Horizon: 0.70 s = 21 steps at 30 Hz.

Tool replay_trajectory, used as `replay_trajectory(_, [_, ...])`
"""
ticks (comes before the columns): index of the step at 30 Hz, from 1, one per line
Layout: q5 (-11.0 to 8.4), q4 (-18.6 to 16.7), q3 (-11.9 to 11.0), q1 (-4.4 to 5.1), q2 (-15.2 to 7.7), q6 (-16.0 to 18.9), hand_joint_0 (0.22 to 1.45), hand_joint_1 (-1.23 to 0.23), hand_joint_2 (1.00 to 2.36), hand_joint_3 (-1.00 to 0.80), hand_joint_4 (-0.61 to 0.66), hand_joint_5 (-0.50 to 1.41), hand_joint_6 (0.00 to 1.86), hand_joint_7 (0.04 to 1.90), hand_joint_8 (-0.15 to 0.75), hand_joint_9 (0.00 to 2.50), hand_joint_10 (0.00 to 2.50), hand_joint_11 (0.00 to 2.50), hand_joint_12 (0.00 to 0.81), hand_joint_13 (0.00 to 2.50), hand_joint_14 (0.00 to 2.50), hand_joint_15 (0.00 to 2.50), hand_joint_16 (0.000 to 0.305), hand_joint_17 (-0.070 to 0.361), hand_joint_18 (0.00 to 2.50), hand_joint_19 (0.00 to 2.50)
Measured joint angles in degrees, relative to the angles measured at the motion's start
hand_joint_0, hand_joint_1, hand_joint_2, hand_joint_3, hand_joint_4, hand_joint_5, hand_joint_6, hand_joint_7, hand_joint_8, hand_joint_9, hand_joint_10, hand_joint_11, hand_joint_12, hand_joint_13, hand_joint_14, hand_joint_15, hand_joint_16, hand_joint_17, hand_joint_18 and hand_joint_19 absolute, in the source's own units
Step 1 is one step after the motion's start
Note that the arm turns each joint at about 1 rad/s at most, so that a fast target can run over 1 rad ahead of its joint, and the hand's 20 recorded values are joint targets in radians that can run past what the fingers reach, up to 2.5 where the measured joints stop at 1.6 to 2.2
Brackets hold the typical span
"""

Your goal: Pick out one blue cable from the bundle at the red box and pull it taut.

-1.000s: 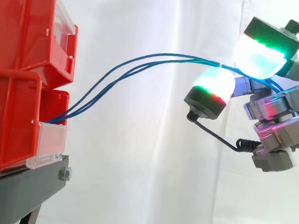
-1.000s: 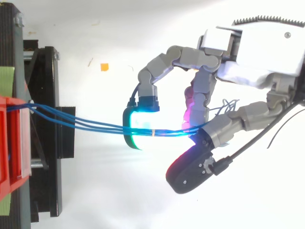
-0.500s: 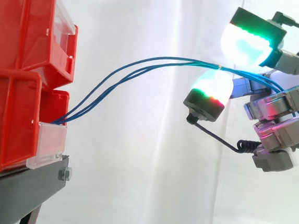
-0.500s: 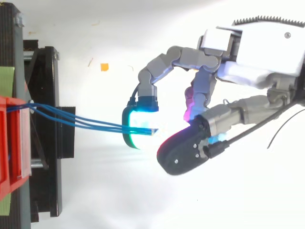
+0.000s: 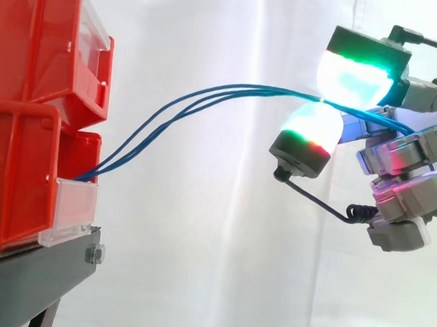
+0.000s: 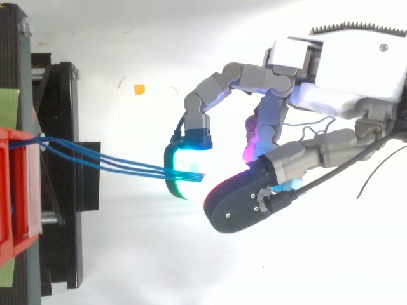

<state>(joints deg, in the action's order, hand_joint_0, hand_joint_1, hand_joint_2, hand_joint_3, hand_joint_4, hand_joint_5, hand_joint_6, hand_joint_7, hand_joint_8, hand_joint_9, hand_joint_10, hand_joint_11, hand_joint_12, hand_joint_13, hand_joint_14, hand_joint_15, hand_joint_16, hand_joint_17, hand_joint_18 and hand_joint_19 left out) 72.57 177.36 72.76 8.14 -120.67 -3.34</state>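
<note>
The hand pinches the thin blue cables between two glowing pads. The cables sag in a loose arc from the lower red plastic box on the black stand. How many strands are pinched is unclear. Best to grip just one firmly, then draw straight away from the box until the arc flattens.

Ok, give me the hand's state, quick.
Hand: shut on the blue cables, pinched between two glowing pads.
</note>
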Motion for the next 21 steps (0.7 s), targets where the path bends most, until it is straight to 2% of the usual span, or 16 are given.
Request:
replay_trajectory(4, [-0.13,-0.12,0.00,-0.01,0.00,-0.02,0.79,-0.93,1.01,-0.37,-0.13,-0.12,0.89,1.18,0.259,1.62,0.03,1.54,0.386,1.29,0.03,1.16,0.053,0.119,0.97,0.96])
replay_trajectory(7, [-0.29,-0.22,0.01,0.03,0.00,-0.06,0.84,-0.92,1.01,-0.43,-0.25,-0.13,0.91,1.19,0.237,1.62,0.03,1.55,0.379,1.28,0.03,1.16,0.051,0.115,0.94,0.99])
replay_trajectory(8, [-0.33,-0.24,0.01,0.06,0.00,-0.08,0.85,-0.91,1.00,-0.45,-0.28,-0.13,0.91,1.27,0.221,1.64,0.03,1.54,0.370,1.28,0.03,1.16,0.050,0.113,0.92,0.99])
replay_trajectory(12, [-0.40,-0.26,0.01,0.09,0.00,-0.13,0.87,-0.90,1.00,-0.50,-0.42,-0.12,0.93,1.21,0.198,1.67,0.03,1.53,0.359,1.30,0.03,1.14,0.048,0.109,0.91,0.99])
replay_trajectory(16, [-0.49,-0.26,0.01,0.10,0.00,-0.15,0.83,-0.90,1.00,-0.50,-0.43,-0.13,0.94,1.16,0.179,1.67,0.03,1.56,0.355,1.31,0.03,1.12,0.048,0.109,0.96,0.93])
replay_trajectory(21, [-0.56,-0.16,0.01,0.11,0.00,-0.08,0.77,-0.93,1.00,-0.50,-0.34,-0.12,0.93,1.07,0.176,1.67,0.03,1.54,0.350,1.30,0.04,1.09,0.048,0.109,0.96,0.92])
